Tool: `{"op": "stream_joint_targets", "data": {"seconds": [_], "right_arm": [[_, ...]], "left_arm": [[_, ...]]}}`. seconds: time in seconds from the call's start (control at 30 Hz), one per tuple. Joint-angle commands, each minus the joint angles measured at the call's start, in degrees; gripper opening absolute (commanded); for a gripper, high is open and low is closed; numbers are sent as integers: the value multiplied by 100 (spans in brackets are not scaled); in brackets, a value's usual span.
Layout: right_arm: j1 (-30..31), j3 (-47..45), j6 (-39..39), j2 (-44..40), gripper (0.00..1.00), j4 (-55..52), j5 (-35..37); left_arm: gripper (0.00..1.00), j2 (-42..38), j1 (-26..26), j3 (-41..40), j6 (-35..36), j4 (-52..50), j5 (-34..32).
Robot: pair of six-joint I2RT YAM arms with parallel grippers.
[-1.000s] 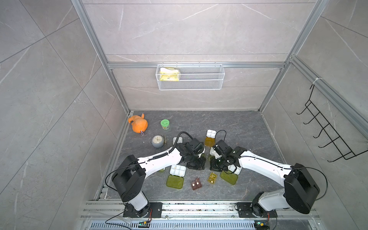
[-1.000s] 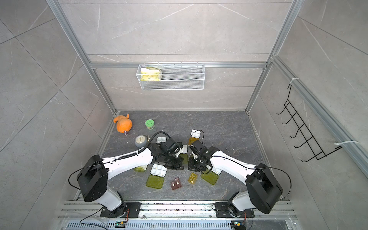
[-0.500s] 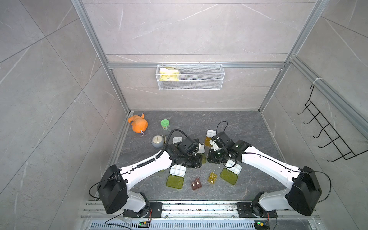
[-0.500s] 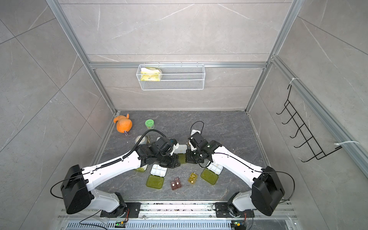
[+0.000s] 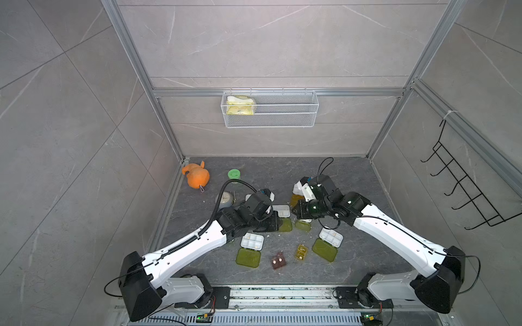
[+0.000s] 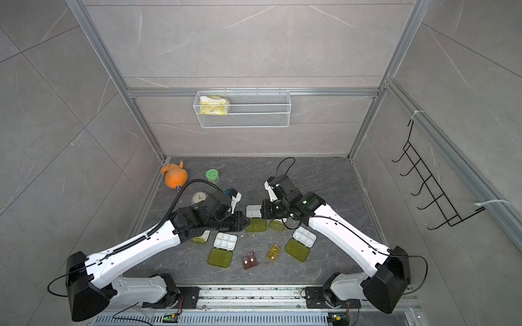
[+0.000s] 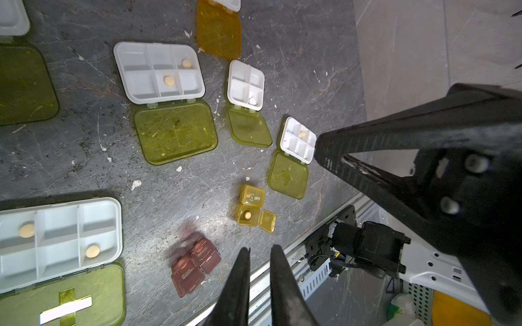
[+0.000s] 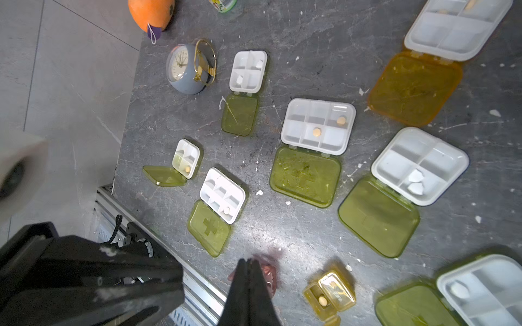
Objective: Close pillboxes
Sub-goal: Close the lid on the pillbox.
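Observation:
Several pillboxes lie open on the dark floor, white trays up and yellow-green lids flat: one with six compartments (image 5: 252, 241) (image 6: 225, 240), one at the right (image 5: 331, 237), one in the middle (image 5: 281, 210) (image 7: 159, 73) between both grippers. An orange-lidded pillbox (image 8: 415, 87) lies further back. Near the front sit a tiny amber pillbox (image 5: 301, 252) (image 7: 251, 209) and a brown pillbox (image 5: 278, 261) (image 7: 195, 264). My left gripper (image 7: 260, 249) (image 5: 275, 223) hovers with a narrow gap, holding nothing. My right gripper (image 8: 248, 261) (image 5: 295, 210) is shut and empty, high above the middle pillboxes.
An orange toy (image 5: 196, 176), a green-lidded jar (image 5: 234, 174) and a grey clock (image 5: 226, 197) stand at the back left. A wire basket (image 5: 269, 108) hangs on the back wall, a hook rack (image 5: 463, 192) on the right wall. A metal rail (image 5: 282, 293) runs along the front.
Both arms have lifted off the floor by the middle pillboxes and now hover higher. The left jaws have parted slightly; the right jaws stay shut.

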Motion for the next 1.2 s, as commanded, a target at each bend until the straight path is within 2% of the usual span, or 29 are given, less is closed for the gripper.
{"op": "stream_joint_targets", "data": {"seconds": [0.0, 0.13, 0.27, 0.37, 0.57, 0.67, 0.83, 1.0, 1.17], "right_arm": [[-15, -46, -276, -271, 0, -101, 262], [-15, -358, 53, -673, 0, -130, 556], [8, -601, 701, -1019, 0, -422, 887], [21, -669, 1085, -1230, 0, -699, 1014], [47, -600, 1128, -1470, 0, -1163, 1036], [45, -583, 1106, -1602, 0, -1363, 907], [46, -749, 1111, -1938, 0, -1694, 623], [54, -915, 819, -2195, 0, -2166, 553], [42, -880, 698, -2275, 0, -2615, 549]], "left_arm": [[21, -330, -4, -73, -47, -35, -403], [25, -397, 48, 81, 606, -113, -411], [37, -438, 96, 116, 1377, -62, -77], [46, -406, 155, 118, 1573, -152, 35], [54, -296, 234, -4, 1401, 89, 219], [60, -120, 321, -45, 1093, 319, 303], [69, 226, 342, -242, 712, 1140, 931], [80, 845, 342, -83, 210, 1201, 1354], [82, 1302, 317, 78, -143, 1403, 1630]]}}
